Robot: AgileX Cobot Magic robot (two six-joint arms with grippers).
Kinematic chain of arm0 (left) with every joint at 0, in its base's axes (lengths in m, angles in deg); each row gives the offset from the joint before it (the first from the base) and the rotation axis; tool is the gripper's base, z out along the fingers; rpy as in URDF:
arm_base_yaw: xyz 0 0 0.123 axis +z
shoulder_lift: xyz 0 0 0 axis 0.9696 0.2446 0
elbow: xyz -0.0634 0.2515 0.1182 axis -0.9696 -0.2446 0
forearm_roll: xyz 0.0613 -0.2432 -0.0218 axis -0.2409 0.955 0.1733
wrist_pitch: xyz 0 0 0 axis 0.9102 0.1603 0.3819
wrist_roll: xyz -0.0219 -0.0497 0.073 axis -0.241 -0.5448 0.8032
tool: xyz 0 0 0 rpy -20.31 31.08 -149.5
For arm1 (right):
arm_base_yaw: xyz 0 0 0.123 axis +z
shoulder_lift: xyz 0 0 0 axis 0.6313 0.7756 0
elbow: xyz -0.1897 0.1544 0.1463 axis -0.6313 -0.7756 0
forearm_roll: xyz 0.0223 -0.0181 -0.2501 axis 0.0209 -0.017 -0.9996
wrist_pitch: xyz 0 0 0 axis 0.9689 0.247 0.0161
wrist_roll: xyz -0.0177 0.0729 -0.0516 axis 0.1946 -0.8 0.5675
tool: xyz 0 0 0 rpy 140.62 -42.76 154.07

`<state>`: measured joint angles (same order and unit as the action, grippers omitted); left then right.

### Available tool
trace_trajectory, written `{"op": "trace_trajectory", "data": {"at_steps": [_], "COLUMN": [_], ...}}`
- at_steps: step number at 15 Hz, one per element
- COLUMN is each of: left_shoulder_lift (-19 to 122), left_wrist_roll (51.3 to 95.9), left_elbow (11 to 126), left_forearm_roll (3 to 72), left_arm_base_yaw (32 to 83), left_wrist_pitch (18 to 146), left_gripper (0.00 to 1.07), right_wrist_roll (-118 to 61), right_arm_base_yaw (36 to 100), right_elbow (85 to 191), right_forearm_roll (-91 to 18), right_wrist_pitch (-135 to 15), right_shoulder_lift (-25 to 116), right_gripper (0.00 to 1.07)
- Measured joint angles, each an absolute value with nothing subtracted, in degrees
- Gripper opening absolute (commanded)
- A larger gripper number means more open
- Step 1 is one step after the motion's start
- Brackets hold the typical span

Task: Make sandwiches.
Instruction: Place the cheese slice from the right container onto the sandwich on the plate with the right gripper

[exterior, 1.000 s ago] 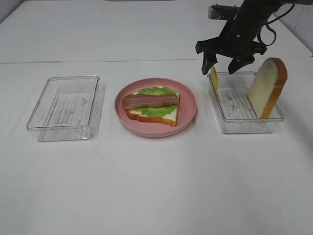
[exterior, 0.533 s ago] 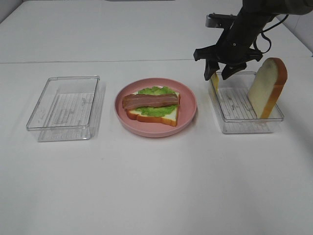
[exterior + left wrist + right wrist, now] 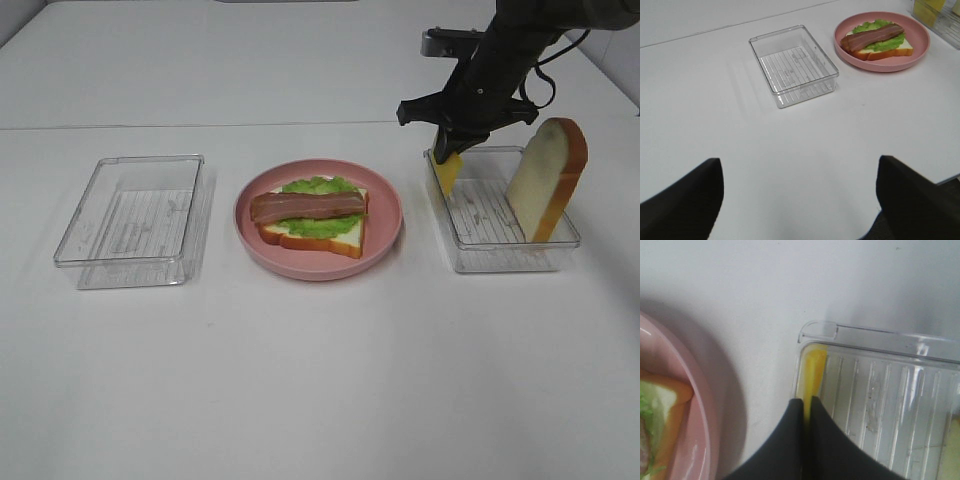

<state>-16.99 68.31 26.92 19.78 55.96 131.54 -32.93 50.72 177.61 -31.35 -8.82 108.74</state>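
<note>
A pink plate [image 3: 388, 215] holds a half-built sandwich: a white bread slice [image 3: 335, 237], green lettuce [image 3: 318, 186] and a bacon strip [image 3: 306, 206] on top. My right gripper [image 3: 452, 150] is shut on the upright yellow cheese slice [image 3: 447, 173] at the left end of the right clear tray [image 3: 500, 258]. The right wrist view shows the fingertips [image 3: 799, 412] pinching the cheese edge [image 3: 813, 367]. A second bread slice [image 3: 548, 178] leans upright at that tray's right end. My left gripper [image 3: 800, 200] is open and empty, high over bare table.
An empty clear tray [image 3: 135, 220] sits left of the plate and also shows in the left wrist view [image 3: 792, 65]. The plate with the sandwich [image 3: 882, 40] lies beyond it there. The white table's seam runs behind the trays.
My right gripper has come down over the left end of the right tray and its fingers have closed on the cheese slice. The cheese now stands a little tilted.
</note>
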Motion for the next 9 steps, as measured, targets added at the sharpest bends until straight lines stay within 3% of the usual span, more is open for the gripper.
{"op": "trace_trajectory", "data": {"at_steps": [5, 9], "left_shoulder_lift": [-16.99, -16.99], "left_wrist_roll": [68.31, 68.31], "left_elbow": [26.92, 26.92], "left_forearm_roll": [19.72, 19.72], "left_arm_base_yaw": [55.96, 55.96], "left_wrist_pitch": [131.54, 131.54], "left_gripper": [0.79, 0.79], "right_wrist_roll": [-32.59, -23.08], "right_arm_base_yaw": [50.66, 50.66], "right_elbow": [177.61, 177.78], "right_forearm_roll": [-29.8, -12.96], "right_wrist_pitch": [-6.93, -2.75], "right_shoulder_lift": [101.41, 98.31], "right_gripper": [0.0, 0.0]}}
